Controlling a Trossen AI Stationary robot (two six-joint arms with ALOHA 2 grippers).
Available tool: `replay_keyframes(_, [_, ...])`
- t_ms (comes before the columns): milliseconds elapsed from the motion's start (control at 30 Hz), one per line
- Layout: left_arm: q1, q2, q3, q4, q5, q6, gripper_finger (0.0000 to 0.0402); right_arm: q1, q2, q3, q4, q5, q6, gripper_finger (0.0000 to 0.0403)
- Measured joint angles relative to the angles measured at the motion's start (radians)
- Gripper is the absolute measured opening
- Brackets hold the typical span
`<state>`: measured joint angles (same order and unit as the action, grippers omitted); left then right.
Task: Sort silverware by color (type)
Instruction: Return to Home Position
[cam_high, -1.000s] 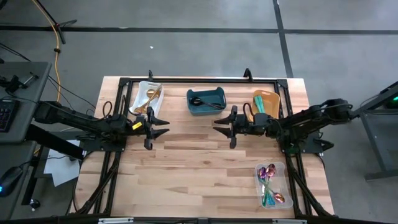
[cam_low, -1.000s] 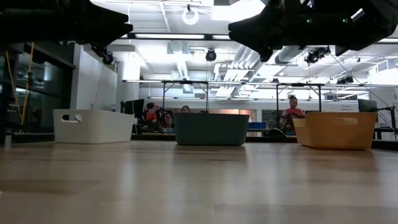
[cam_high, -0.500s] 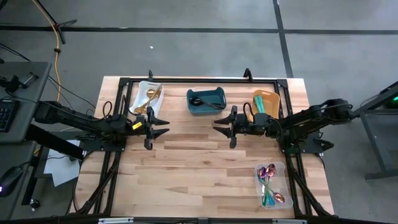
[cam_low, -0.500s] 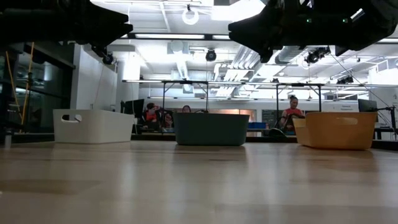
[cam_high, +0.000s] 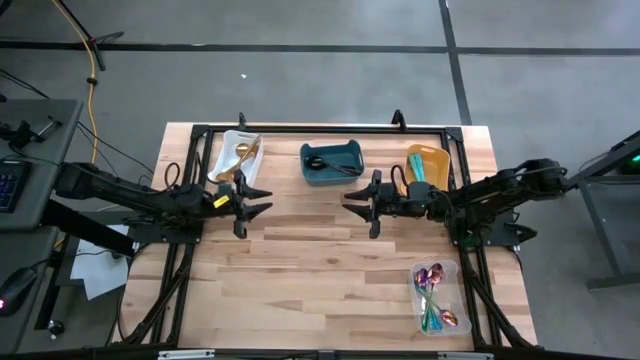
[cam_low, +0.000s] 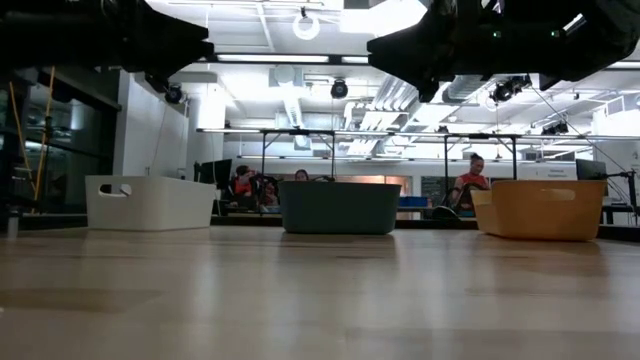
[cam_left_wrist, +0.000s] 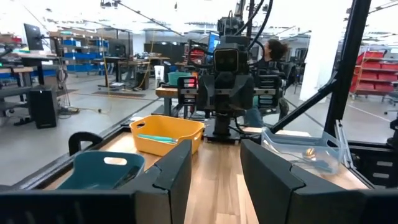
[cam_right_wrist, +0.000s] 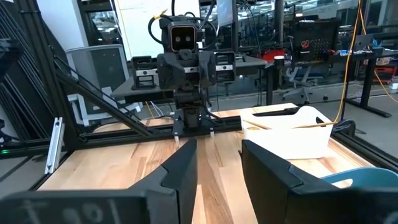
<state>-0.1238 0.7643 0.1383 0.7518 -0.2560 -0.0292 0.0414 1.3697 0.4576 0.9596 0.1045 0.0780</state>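
The silverware lies in four bins. Gold spoons (cam_high: 243, 157) are in the white bin (cam_high: 228, 172). A black utensil (cam_high: 328, 165) is in the teal bin (cam_high: 332, 180), and a teal-handled piece (cam_high: 420, 170) is in the orange bin (cam_high: 436, 153). Iridescent purple spoons (cam_high: 432, 280) are in the clear bin (cam_high: 455, 300). My left gripper (cam_high: 264, 201) and my right gripper (cam_high: 348, 204) hang above the table's middle, facing each other. Both are open with nothing between their fingers, as their wrist views show for the left gripper (cam_left_wrist: 214, 180) and the right gripper (cam_right_wrist: 219, 174).
The white, teal and orange bins stand in a row along the far edge, and the clear bin sits near the front right corner. A black frame (cam_high: 300, 128) runs around the table. Bare wood (cam_high: 310, 270) lies between and in front of the grippers. People sit in the room beyond.
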Motion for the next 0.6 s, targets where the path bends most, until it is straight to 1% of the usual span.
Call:
replay_keyframes(67, [0.000, -0.032, 0.000, -0.012, -0.001, 0.005, 0.0129, 0.000, 0.000, 0.000, -0.001, 0.000, 0.000, 0.0118])
replay_keyframes(133, [-0.001, -0.097, 0.000, -0.045, -0.005, 0.006, 0.0129, 0.000, 0.000, 0.000, -0.012, 0.000, 0.000, 0.0118])
replay_keyframes(233, [-0.001, -0.243, 0.000, -0.163, -0.005, 0.015, 0.0129, 0.000, 0.000, 0.000, -0.045, 0.000, 0.002, 0.0118])
replay_keyframes(400, [-0.001, -0.492, 0.000, -0.380, -0.017, 0.023, 0.0129, 0.000, 0.000, 0.000, -0.082, 0.000, 0.059, 0.0118])
replay_keyframes(533, [-0.001, -0.645, 0.000, -0.519, -0.017, 0.034, 0.0129, 0.000, 0.000, 0.000, -0.081, 0.000, 0.079, 0.0118])
replay_keyframes(600, [-0.001, -0.701, 0.000, -0.570, -0.015, 0.043, 0.0129, 0.000, 0.000, 0.000, -0.081, 0.000, 0.079, 0.0118])
